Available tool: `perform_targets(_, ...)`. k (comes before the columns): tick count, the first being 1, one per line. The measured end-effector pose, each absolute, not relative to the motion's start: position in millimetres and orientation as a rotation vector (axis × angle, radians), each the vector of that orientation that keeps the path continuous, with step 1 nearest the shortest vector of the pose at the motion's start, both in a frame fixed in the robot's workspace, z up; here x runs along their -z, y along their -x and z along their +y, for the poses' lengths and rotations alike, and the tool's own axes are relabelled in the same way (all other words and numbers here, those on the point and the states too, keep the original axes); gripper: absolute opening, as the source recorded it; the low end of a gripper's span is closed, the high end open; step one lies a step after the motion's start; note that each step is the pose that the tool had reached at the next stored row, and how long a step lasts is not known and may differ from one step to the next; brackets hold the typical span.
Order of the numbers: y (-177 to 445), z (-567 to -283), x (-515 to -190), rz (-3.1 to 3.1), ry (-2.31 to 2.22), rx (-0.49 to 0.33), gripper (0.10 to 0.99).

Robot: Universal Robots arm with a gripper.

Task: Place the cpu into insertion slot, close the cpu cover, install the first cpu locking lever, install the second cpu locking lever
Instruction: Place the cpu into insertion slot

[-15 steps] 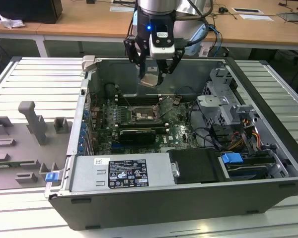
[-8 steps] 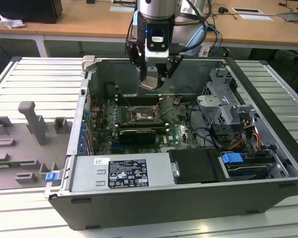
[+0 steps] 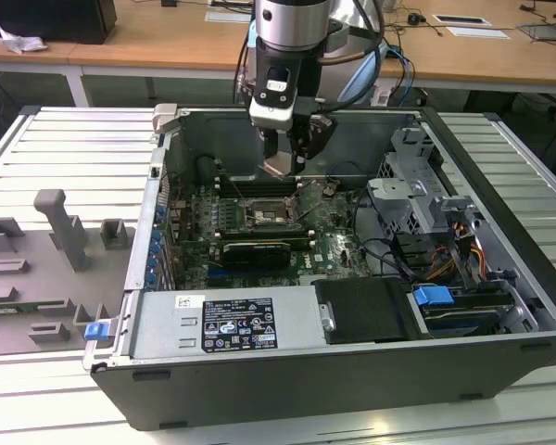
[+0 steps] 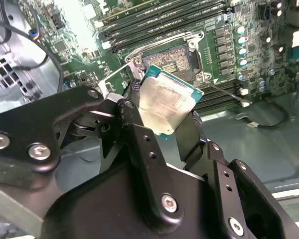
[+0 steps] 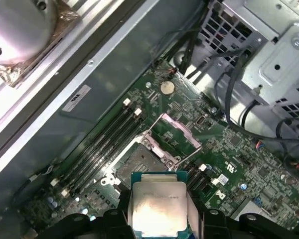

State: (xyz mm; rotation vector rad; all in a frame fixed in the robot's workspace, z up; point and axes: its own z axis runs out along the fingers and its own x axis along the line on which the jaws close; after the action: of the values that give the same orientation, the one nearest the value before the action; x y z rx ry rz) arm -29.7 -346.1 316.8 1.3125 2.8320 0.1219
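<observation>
My gripper hangs inside the open computer case, shut on the cpu, a flat square chip with a silvery top and green edge. Its black fingers clamp two opposite sides of the chip. The cpu is held in the air, close above and a little to one side of the insertion slot, a dark square socket on the green board. The insertion slot lies uncovered with nothing in it. The cpu cover stands flipped up at the socket's right side. A thin locking lever sticks out beside the socket.
Long memory slots run alongside the socket. A long black card lies in front of it in the exterior view. A metal drive cage with cables stands at the exterior view's right, and a grey fixture at its left.
</observation>
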Motion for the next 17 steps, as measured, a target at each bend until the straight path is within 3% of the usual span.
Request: perform_targets(17,29.7,-346.1,-293.3,2.580,-1.740,-0.102,0.529)
